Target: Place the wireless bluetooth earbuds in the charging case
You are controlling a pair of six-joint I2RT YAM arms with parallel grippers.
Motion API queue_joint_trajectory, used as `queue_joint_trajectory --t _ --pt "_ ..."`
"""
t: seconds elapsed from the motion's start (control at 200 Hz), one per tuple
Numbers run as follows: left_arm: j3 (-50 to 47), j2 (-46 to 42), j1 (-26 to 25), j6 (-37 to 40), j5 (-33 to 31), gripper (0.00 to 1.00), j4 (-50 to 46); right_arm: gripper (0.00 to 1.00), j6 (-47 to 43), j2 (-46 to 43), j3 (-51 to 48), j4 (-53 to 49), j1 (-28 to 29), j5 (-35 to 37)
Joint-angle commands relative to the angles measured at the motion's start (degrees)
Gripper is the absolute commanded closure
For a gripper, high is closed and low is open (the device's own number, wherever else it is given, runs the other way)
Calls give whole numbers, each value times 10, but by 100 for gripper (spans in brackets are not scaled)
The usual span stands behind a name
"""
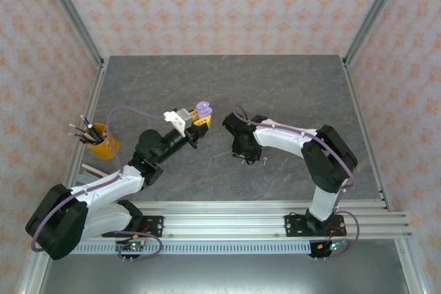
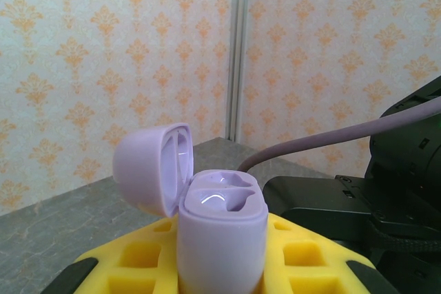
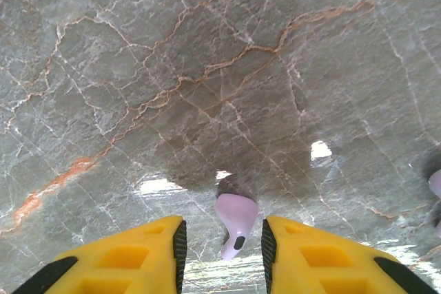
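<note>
Gripping the open lilac charging case point(image 2: 220, 239) upright in my clenched left gripper point(image 1: 200, 119), lid tipped left. Right of it, my right gripper point(image 3: 224, 253) hangs spread over the marble table point(image 3: 138, 67), a lilac earbud point(image 3: 236, 213) lying between its fingers

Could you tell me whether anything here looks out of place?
Nothing looks damaged or spilled. One lilac earbud lies on the table between the open fingers of the right gripper, while the left gripper holds the open charging case.
</note>
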Motion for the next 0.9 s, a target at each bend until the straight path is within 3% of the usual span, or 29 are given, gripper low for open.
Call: queue_joint_trajectory --t 0.0,0.896 --pt "20 -10 -4 0 7 100 6 64 9 13 -4 -13 2 14" --pt "22 -13 -4 -3 9 100 -3 71 14 33 -20 11 0 15"
